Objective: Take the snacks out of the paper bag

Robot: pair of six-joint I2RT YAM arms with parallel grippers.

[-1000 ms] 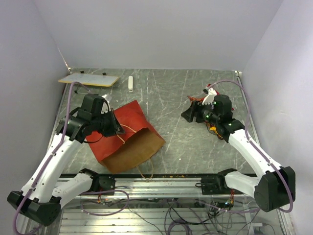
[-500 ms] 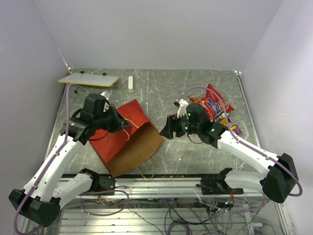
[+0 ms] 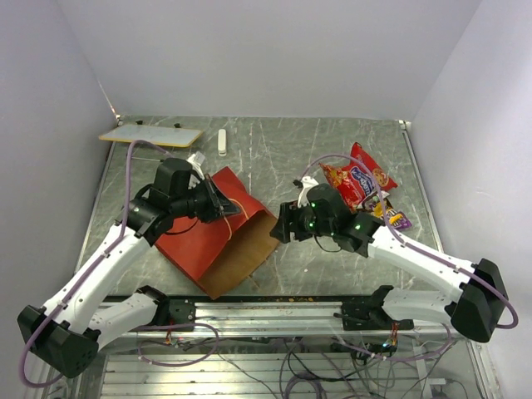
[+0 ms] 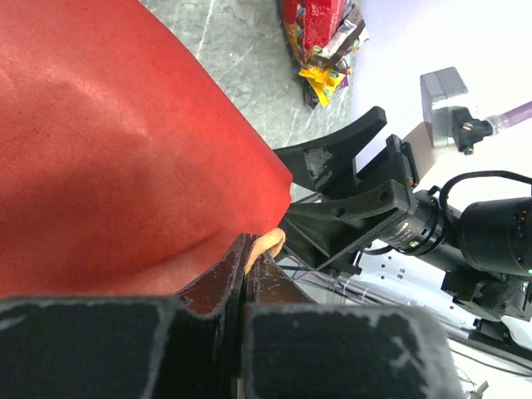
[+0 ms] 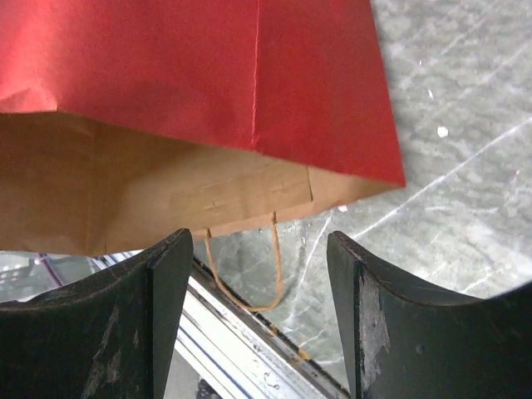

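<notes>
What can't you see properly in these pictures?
Deep inside the paper bag: right wrist and top views, its red upper side covers it, so leftover snacks cannot be told.
Small candy wrappers: top view, the right arm overlaps them; too small to count.
Snack pile: left wrist view, cut off by the top edge.

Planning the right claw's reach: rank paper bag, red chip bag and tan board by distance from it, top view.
1. paper bag, just left of the right claw.
2. red chip bag, behind, to the right.
3. tan board, far-left corner.
</notes>
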